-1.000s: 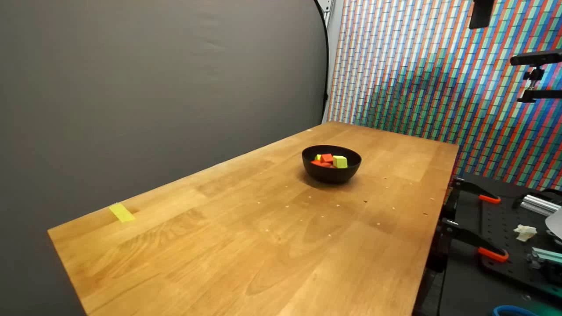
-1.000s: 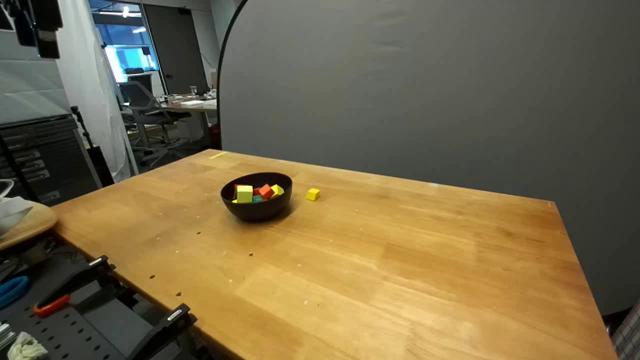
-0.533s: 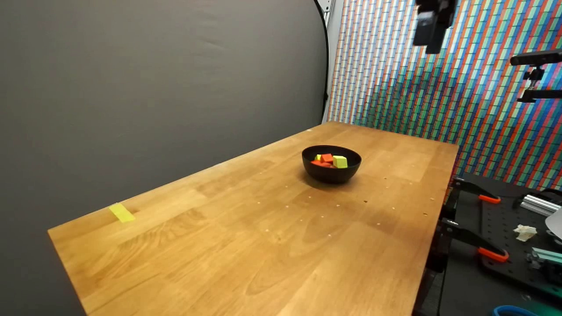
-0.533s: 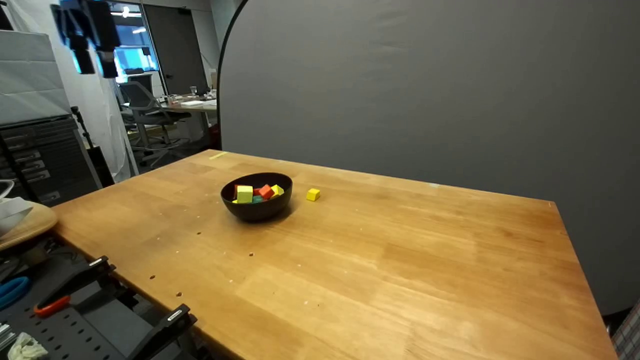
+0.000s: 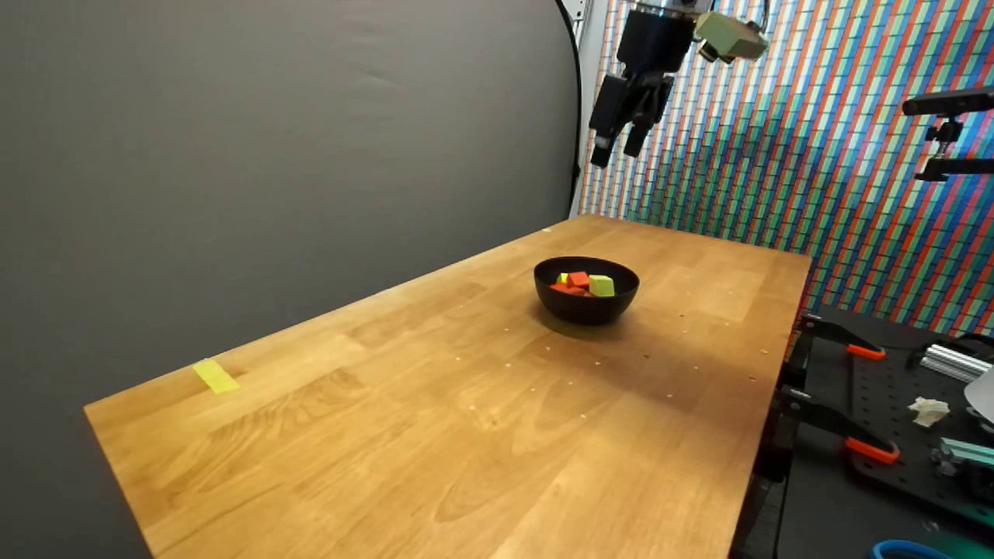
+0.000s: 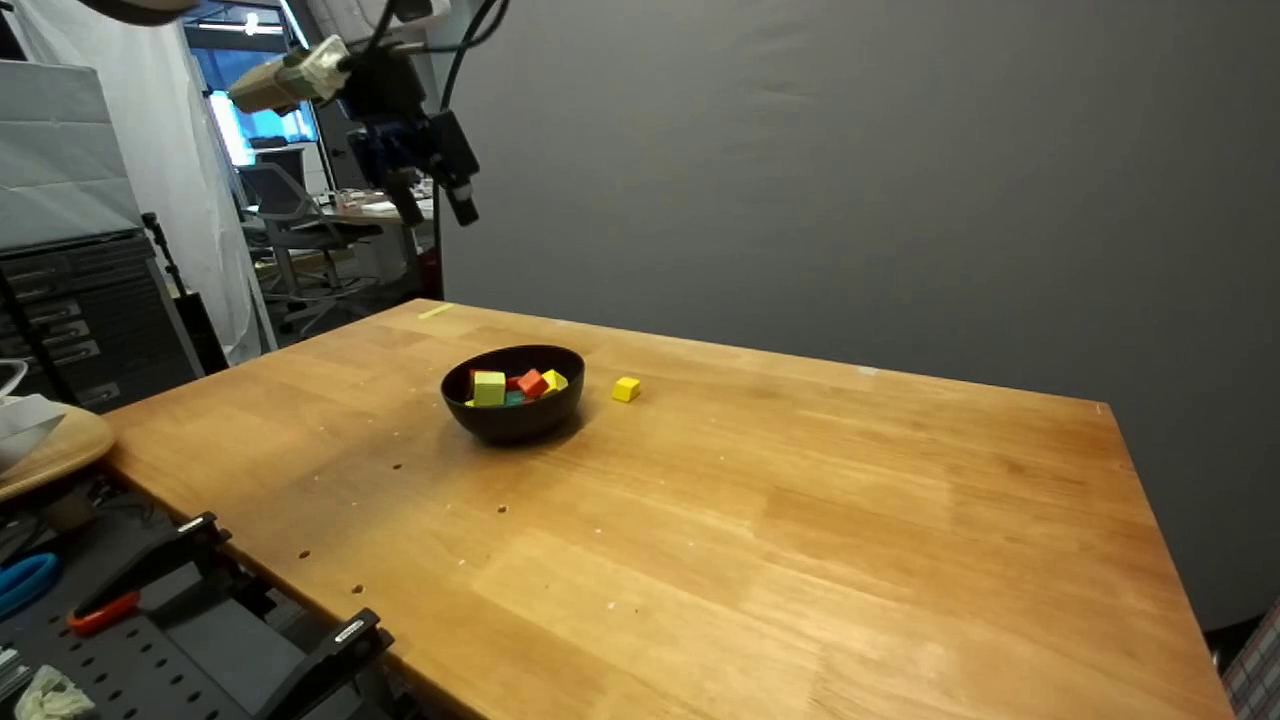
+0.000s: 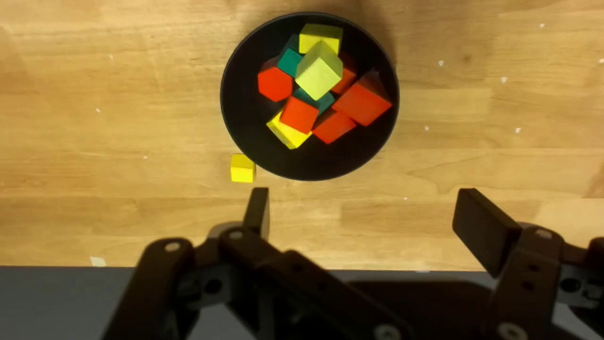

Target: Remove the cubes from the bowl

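As an exterior view is read from left to right, a dark cabinet (image 6: pixel 110 300) stands at the left edge, a white curtain (image 6: pixel 165 150) rises beside it, and two black clamps (image 6: pixel 322 668) sit along the edge of the wooden table (image 6: pixel 850 520) at lower left. At upper left, the gripper (image 6: pixel 438 213) hangs well above the table, pointing down at a slight slant, its fingers (image 6: pixel 463 203) spread wide and holding nothing. Lower down, left of centre, a black bowl (image 6: pixel 515 428) sits upright on the table with red, yellow and green cubes (image 6: pixel 489 388) heaped inside. Close to the centre, one loose yellow cube (image 6: pixel 626 390) lies on the table just to the right of the bowl, apart from it. Plain grey backdrop (image 6: pixel 850 200) fills the upper right.

From left to right in the wrist view, the loose yellow cube lies left of centre, just outside the rim, and the bowl takes up the top centre. Inside, a red cube (image 7: pixel 275 85) lies at the left, a green cube (image 7: pixel 289 62) next, then a pale yellow cube (image 7: pixel 318 80) on top of the pile, and another red cube (image 7: pixel 362 103) near the right wall. One finger stands low, left of centre; the other stands at lower right, the table showing between them.
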Controlling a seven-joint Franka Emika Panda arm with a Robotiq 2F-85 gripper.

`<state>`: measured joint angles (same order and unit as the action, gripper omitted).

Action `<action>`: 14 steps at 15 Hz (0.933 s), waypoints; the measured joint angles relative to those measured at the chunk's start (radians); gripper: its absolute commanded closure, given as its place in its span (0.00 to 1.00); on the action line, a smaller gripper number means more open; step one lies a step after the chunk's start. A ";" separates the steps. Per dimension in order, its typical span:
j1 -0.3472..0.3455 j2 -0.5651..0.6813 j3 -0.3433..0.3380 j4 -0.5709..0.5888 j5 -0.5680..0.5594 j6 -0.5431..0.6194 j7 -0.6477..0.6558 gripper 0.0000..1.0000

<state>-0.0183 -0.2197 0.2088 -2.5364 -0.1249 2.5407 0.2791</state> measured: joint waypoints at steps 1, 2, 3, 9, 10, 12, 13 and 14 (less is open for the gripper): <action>-0.006 0.037 -0.008 0.020 -0.003 0.001 0.004 0.00; -0.009 0.062 -0.012 0.037 -0.004 0.001 0.005 0.00; -0.009 0.075 -0.013 0.049 -0.004 0.001 0.007 0.00; -0.002 0.129 -0.036 0.052 -0.026 0.023 0.012 0.00; -0.002 0.163 -0.046 0.056 -0.032 0.025 0.012 0.00; -0.001 0.246 -0.068 0.073 -0.040 0.027 0.010 0.02; 0.001 0.290 -0.079 0.087 -0.040 0.029 0.008 0.08; 0.003 0.334 -0.089 0.104 -0.039 0.030 0.006 0.08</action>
<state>-0.0152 0.1139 0.1196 -2.4324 -0.1640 2.5705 0.2847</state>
